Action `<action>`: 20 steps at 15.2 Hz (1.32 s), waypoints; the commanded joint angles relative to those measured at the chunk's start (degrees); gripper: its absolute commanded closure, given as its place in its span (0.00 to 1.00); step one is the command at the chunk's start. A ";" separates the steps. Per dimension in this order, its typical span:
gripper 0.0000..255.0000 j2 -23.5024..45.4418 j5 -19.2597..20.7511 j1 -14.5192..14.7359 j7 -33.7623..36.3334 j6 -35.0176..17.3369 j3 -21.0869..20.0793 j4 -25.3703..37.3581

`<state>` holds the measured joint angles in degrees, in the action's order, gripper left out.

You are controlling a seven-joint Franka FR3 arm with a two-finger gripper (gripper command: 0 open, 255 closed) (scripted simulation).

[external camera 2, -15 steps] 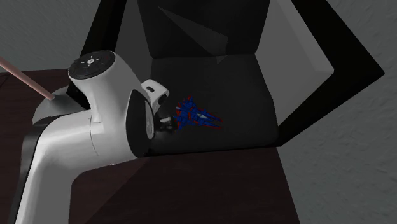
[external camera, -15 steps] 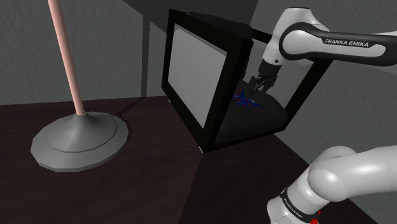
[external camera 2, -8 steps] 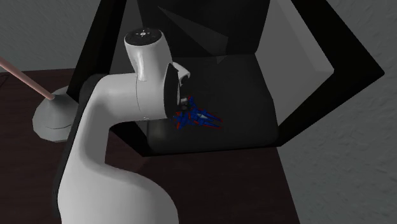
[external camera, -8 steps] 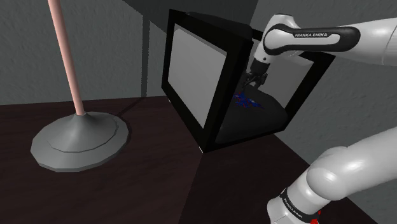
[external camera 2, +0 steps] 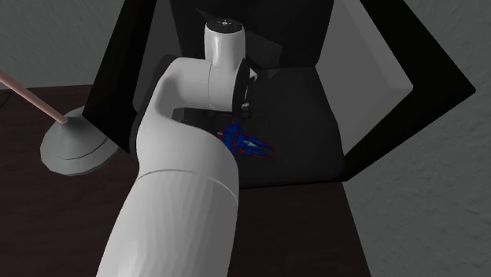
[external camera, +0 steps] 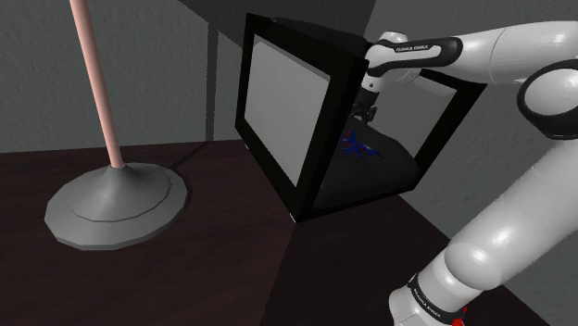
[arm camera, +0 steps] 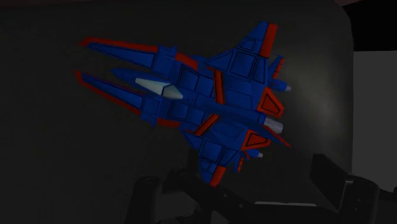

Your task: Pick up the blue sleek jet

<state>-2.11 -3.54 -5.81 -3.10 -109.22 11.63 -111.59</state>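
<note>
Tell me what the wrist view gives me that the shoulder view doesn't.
Wrist view: the jet close up, red trim and pale canopy, with the fingers apart and not touching it. Shoulder view: the gripper above the jet in a black-framed armchair with a grey panel, and a lamp's grey base and pink pole on the dark table. Both: the blue jet lying on the armchair's dark seat.

Dark table (external camera: 213, 278) carries black-framed armchair; grey lamp base (external camera: 116, 208) beside armchair; blue-red jet (external camera: 363, 146) on armchair's seat
</note>
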 commanded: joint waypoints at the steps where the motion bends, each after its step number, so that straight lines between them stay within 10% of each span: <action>1: 0.00 4.99 -2.21 -0.78 -1.19 0.20 0.94 4.53; 4: 0.00 12.12 -5.53 -2.49 -2.88 1.31 1.95 11.58; 14: 0.00 13.46 -6.16 -2.55 -3.72 -4.06 1.73 7.46; 15: 1.00 13.47 -6.16 -2.56 -3.73 -4.03 1.73 7.49; 20: 1.00 13.51 -6.17 -2.56 -3.74 -4.04 1.73 7.53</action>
<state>11.39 -9.72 -8.36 -6.84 -113.27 13.35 -104.05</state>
